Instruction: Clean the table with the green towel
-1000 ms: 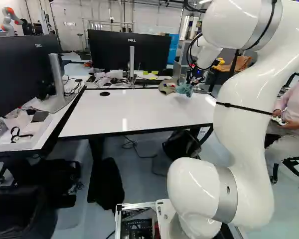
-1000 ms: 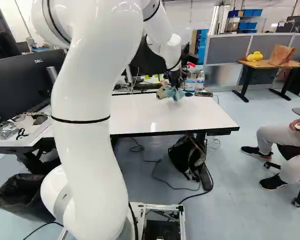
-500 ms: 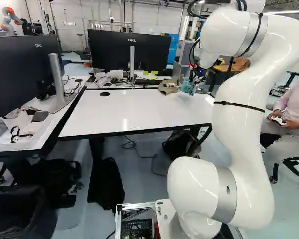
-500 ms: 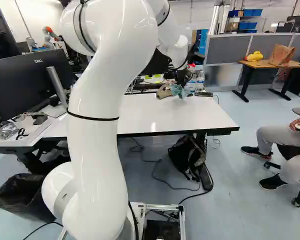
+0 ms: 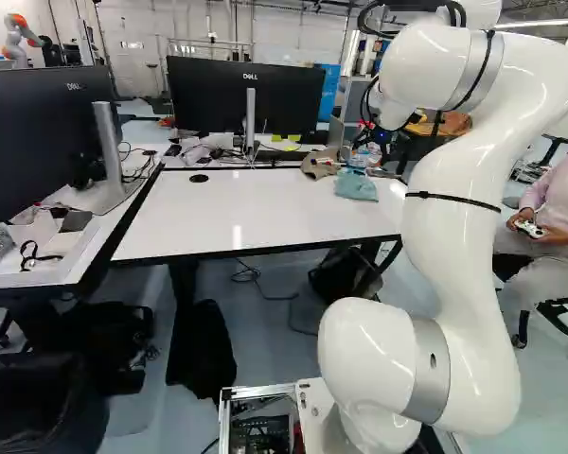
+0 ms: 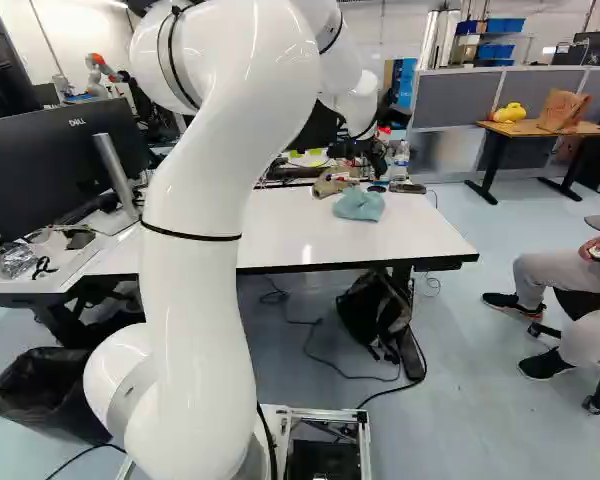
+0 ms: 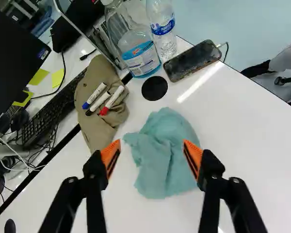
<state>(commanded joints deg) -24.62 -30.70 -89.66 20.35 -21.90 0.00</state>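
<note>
My gripper (image 5: pixel 373 144) is up over the far right part of the white table (image 5: pixel 237 210) in the left base view. In the wrist view the gripper (image 7: pixel 152 146) stands open, its two orange pads wide apart with the towel below and between them, not held. The green towel (image 7: pixel 166 153), a pale teal cloth, lies crumpled on the tabletop. The same towel (image 6: pixel 359 204) shows near the table's far edge in the right base view, with the gripper apart from it.
A brown cloth (image 7: pixel 101 97) with three markers (image 7: pixel 112 100) lies beside the towel. Past it stand a blue-liquid bottle (image 7: pixel 139 54), a water bottle (image 7: pixel 161 29) and a phone (image 7: pixel 192 60). Monitors (image 5: pixel 244 95) rise behind and left. Another robot (image 5: pixel 19 40) stands far back.
The gripper has opened and let go of the towel, which hung from it before and now lies spread on the table. The arm has drawn away from the towel. The base has not moved.
</note>
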